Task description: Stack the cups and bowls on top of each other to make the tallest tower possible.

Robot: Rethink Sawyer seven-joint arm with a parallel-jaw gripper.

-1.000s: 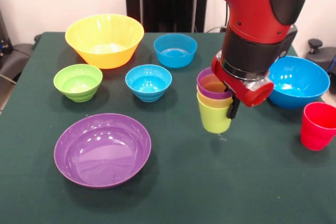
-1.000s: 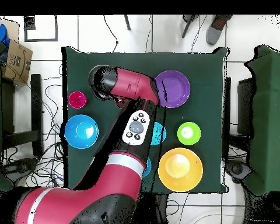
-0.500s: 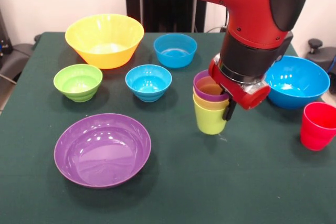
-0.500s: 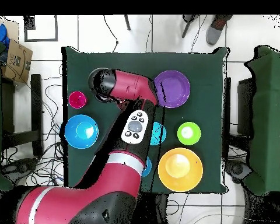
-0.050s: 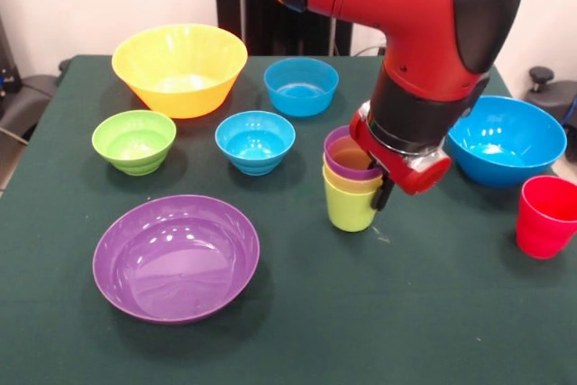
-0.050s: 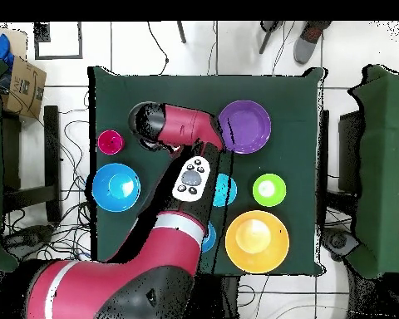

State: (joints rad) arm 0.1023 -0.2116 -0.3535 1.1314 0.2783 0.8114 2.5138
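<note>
Three nested cups, the tower (image 5: 351, 188), are held upright, mouths up, by the end effector (image 5: 386, 188) clamped on the rim.

Open green cloth (image 5: 424, 313) lies near me; the wide shallow purple plastic bowl (image 5: 176, 257) blocks left, the red plastic cup (image 5: 545, 216) right.

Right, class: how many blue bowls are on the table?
3. A large blue bowl at right beside the red cup; one small blue bowl at the back; another small blue bowl mid-table. Arm may hide more.
</note>
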